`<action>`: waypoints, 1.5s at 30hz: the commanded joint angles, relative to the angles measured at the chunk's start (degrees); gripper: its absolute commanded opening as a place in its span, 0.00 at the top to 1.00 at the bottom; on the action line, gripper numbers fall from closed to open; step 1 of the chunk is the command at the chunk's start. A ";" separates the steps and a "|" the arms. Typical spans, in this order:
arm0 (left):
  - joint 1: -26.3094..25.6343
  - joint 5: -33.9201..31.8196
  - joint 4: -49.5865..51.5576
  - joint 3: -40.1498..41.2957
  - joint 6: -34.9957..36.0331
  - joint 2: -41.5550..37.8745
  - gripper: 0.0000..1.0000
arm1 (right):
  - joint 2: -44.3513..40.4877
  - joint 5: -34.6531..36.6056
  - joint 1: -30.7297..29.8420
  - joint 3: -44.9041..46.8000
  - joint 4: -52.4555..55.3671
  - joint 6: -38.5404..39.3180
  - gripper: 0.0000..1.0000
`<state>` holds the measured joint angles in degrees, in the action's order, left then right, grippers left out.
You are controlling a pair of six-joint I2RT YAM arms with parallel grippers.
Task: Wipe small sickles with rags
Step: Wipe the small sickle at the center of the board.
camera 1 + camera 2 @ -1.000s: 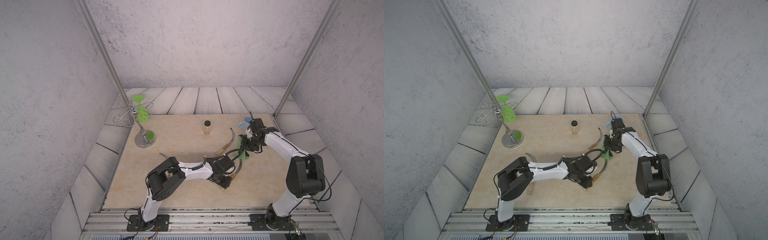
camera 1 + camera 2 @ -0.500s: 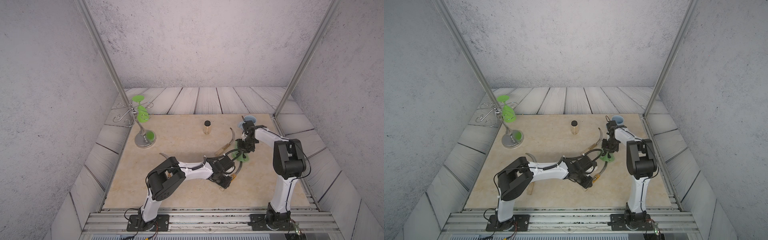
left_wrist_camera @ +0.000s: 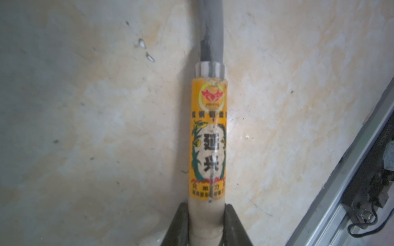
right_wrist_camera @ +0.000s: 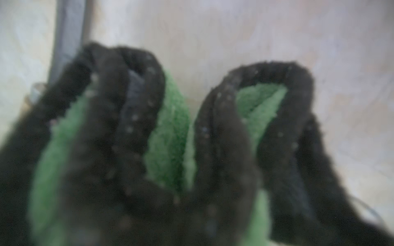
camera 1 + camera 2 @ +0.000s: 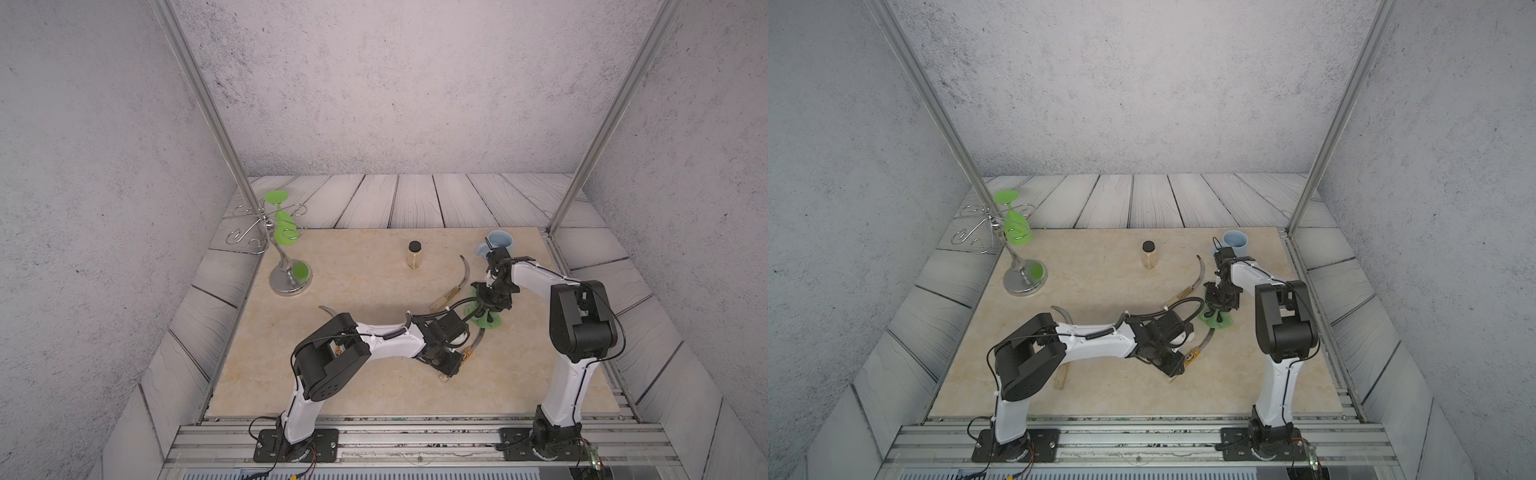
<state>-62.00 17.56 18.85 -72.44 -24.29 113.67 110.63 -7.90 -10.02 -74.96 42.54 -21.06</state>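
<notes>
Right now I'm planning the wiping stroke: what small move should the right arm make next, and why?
Probably slide the rag along the blade toward the handle: the right tool holds it on the sickle blade, and the left tool grips the labelled handle.

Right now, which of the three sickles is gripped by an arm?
The yellow-labelled sickle, its handle pinched in the left end effector. The sickle by the jar and the sickle under the left arm lie free.
</notes>
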 commanded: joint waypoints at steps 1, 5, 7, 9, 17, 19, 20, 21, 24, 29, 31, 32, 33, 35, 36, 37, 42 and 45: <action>1.68 -2.53 0.76 1.69 -1.09 0.13 1.00 | -0.96 0.13 -1.59 6.67 9.84 -0.33 0.76; 2.64 -2.62 0.15 1.96 -1.26 -0.19 1.00 | -3.75 -0.64 -2.49 10.91 9.18 -1.15 0.76; 3.06 -2.58 -0.11 2.04 -1.20 -0.36 1.00 | -4.79 -1.09 -3.08 12.77 8.61 -1.68 0.76; 3.41 -2.66 -0.30 2.15 -1.28 -0.42 1.00 | -5.69 -1.55 -3.76 14.37 8.28 -2.33 0.76; 4.24 -2.37 -0.92 2.57 -0.90 -0.71 1.00 | -10.22 -4.70 -8.96 19.46 7.55 -5.58 0.76; 4.36 -2.44 -0.83 2.65 -0.62 -0.88 1.00 | -12.00 -6.09 -10.66 20.50 7.10 -6.65 0.76; 4.55 -2.44 -0.90 2.80 -0.59 -1.05 1.00 | -13.08 -6.96 -11.20 21.04 6.78 -7.08 0.76; 4.66 -2.36 -0.92 2.96 -0.66 -1.20 1.00 | -14.12 -7.57 -11.50 21.41 6.68 -7.30 0.76; 4.64 -2.27 -1.02 3.53 -0.56 -1.68 1.00 | -18.21 -7.18 -11.56 20.93 7.32 -7.99 0.76; 4.68 -1.82 -1.85 5.54 -1.26 -2.21 1.00 | -20.30 -5.42 -10.42 14.06 10.33 -7.14 0.76; 4.58 -1.65 -2.32 6.44 -1.59 -2.31 1.00 | -19.59 -3.57 -9.20 9.99 11.44 -6.23 0.76; 4.56 -1.65 -2.39 6.75 -1.76 -2.31 1.00 | -18.93 -3.07 -8.49 8.05 11.78 -5.83 0.76; 4.56 -1.61 -2.58 7.11 -1.93 -2.28 1.00 | -18.30 -2.38 -7.50 6.10 11.99 -5.43 0.76; 4.46 -1.31 -2.77 7.53 -2.26 -2.22 1.00 | -17.14 -0.99 -5.69 2.26 12.00 -4.71 0.76; 4.31 -1.24 -2.71 7.58 -2.31 -2.13 1.00 | -16.44 -0.28 -4.73 0.31 11.78 -4.32 0.76; 4.24 -1.22 -2.60 7.58 -2.33 -2.08 1.00 | -15.45 0.21 -3.65 -1.43 11.39 -3.88 0.76; 3.91 -1.06 -1.48 6.49 -1.70 -1.22 1.00 | -6.20 0.29 -1.78 -11.63 13.45 -0.32 0.76; 3.90 -1.13 -1.03 5.98 -1.60 -0.95 1.00 | 0.25 -0.43 -1.84 -16.23 14.05 0.73 0.76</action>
<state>-57.95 18.96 14.11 -66.92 -25.96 110.76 105.45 -8.58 -11.38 -88.90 53.47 -22.81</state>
